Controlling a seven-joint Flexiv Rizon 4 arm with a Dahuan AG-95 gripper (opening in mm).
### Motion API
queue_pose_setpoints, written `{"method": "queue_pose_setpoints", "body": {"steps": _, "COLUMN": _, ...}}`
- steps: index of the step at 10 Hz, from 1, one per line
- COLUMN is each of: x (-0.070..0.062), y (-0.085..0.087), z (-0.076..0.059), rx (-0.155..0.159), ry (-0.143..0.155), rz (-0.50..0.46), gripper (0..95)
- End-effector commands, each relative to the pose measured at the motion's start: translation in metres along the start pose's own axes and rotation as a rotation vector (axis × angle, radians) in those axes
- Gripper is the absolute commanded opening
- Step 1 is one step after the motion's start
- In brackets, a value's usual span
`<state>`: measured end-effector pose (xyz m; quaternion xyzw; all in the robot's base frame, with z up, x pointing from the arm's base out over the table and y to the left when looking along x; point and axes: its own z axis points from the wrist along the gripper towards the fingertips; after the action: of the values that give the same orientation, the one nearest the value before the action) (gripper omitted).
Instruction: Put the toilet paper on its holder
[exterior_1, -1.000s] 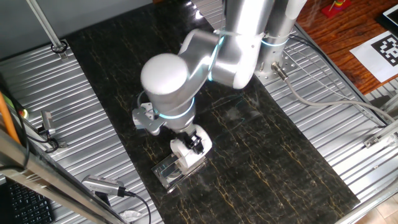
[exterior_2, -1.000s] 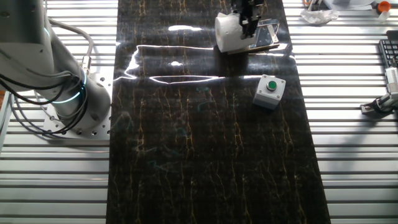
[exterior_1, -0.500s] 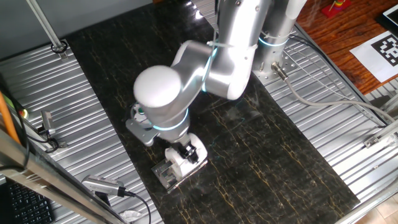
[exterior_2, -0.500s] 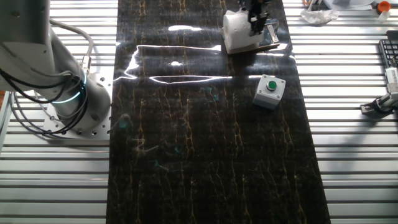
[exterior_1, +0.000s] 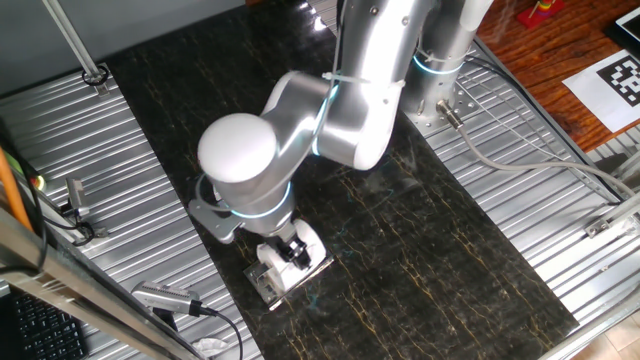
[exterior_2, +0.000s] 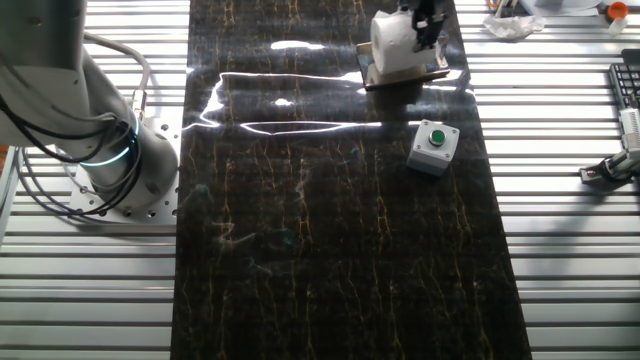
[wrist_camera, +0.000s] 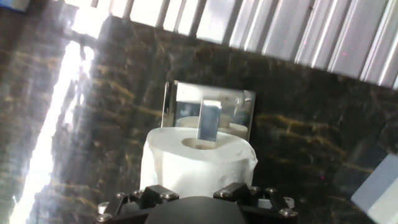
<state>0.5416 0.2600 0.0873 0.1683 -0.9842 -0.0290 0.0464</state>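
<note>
Now the roll (wrist_camera: 199, 163), pinched in the end effector (exterior_1: 293, 252), sits over the holder (wrist_camera: 208, 107), whose level peg enters its core. Earlier it hung beside the holder; it has shifted sideways over the plate.

Grey box (exterior_2: 433, 147) with green button — on dark marbled tabletop (exterior_2: 330, 250); upright

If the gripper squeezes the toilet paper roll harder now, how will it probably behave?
The toilet paper roll looks plump and soft, so it would likely dent rather than slip. It seems light. With the holder peg already in its core, it probably cannot roll away.
</note>
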Motion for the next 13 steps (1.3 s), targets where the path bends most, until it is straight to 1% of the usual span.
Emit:
{"method": "queue_pose_setpoints", "body": {"steps": 1, "x": -0.008, "y": 0.0, "z": -0.001, "rx": 0.007, "ry": 0.003, "rz": -0.001, "gripper": 0.0}}
{"method": "queue_pose_setpoints", "body": {"steps": 2, "x": -0.011, "y": 0.0, "z": -0.001, "rx": 0.008, "ry": -0.001, "rz": -0.002, "gripper": 0.0}}
{"method": "queue_pose_setpoints", "body": {"steps": 5, "x": -0.015, "y": 0.0, "z": -0.001, "rx": 0.026, "ry": -0.036, "rz": -0.014, "gripper": 0.0}}
{"method": "queue_pose_setpoints", "body": {"steps": 6, "x": -0.017, "y": 0.0, "z": -0.002, "rx": 0.029, "ry": -0.046, "rz": -0.024, "gripper": 19.0}}
{"method": "queue_pose_setpoints", "body": {"steps": 8, "x": -0.02, "y": -0.001, "z": -0.005, "rx": 0.034, "ry": -0.055, "rz": -0.046, "gripper": 57.0}}
{"method": "queue_pose_setpoints", "body": {"steps": 9, "x": -0.02, "y": -0.001, "z": -0.005, "rx": 0.035, "ry": -0.059, "rz": -0.053, "gripper": 57.0}}
{"method": "queue_pose_setpoints", "body": {"steps": 10, "x": -0.019, "y": -0.001, "z": -0.005, "rx": 0.036, "ry": -0.061, "rz": -0.058, "gripper": 76.0}}
{"method": "queue_pose_setpoints", "body": {"steps": 13, "x": -0.018, "y": -0.002, "z": -0.006, "rx": 0.036, "ry": -0.065, "rz": -0.079, "gripper": 76.0}}
